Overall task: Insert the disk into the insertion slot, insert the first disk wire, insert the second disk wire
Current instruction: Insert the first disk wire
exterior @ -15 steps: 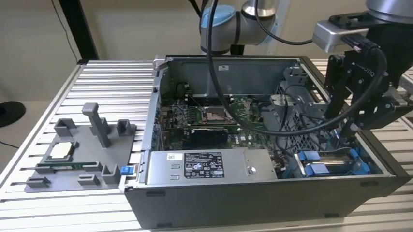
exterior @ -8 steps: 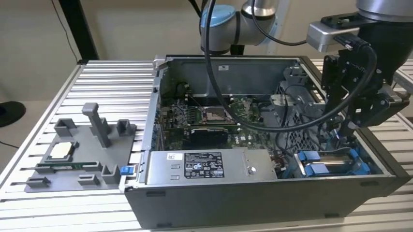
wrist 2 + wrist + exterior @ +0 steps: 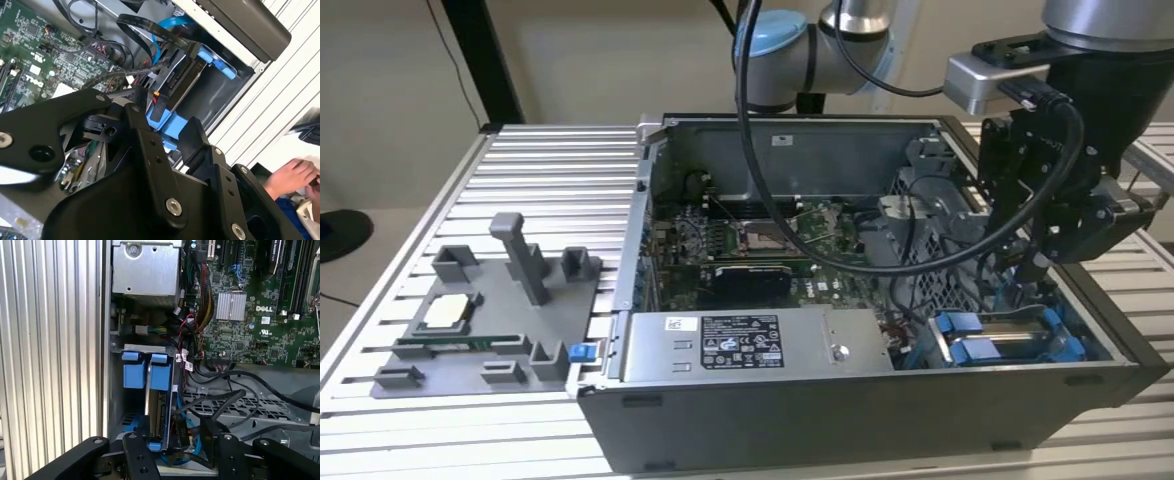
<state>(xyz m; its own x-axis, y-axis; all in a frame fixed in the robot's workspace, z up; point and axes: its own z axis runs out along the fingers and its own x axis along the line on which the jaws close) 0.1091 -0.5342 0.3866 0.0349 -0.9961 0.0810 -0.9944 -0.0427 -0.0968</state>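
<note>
Closest in, the tool [image 3: 180, 449] hangs with its two black fingers [image 3: 137, 455] standing wide apart and nothing clamped between them, over the corner of the open computer case [image 3: 854, 420] that sits at about 5 o'clock in the exterior view. Right under it is the disk [image 3: 159, 410], which stands on edge in its blue frame and is already seated in the insertion slot [image 3: 145, 347]. On the exterior view's clock face we put the disk at roughly 7 o'clock from the tool, close below it. Its long axis follows the case's near wall, about on the 9-to-3 line of that view, and in the first wrist view it runs straight away from the tool. We judge that the end nearest the tool is the one where the wires gather. A blue data cable [image 3: 181, 422] and several black leads [image 3: 240, 400] loop just beside that end, between the fingers and the bay. We cannot tell whether any of them is plugged in, and they crowd the approach. A second blue-fronted caddy [image 3: 132, 375] stands just beside the disk, against the case wall. Further along the same wall, toward 9 o'clock, lies the silver power supply [image 3: 740, 345], and the motherboard [image 3: 720, 240] spreads beyond it toward 11 o'clock. The arm's own black hose [image 3: 854, 265] droops across that board. Well apart at 9 o'clock, a grey fixture plate [image 3: 447, 365] rests on the slatted tabletop [image 3: 547, 170]. In the second wrist view a person's hand [image 3: 292, 177] shows past the tabletop's edge, far from the work.
</note>
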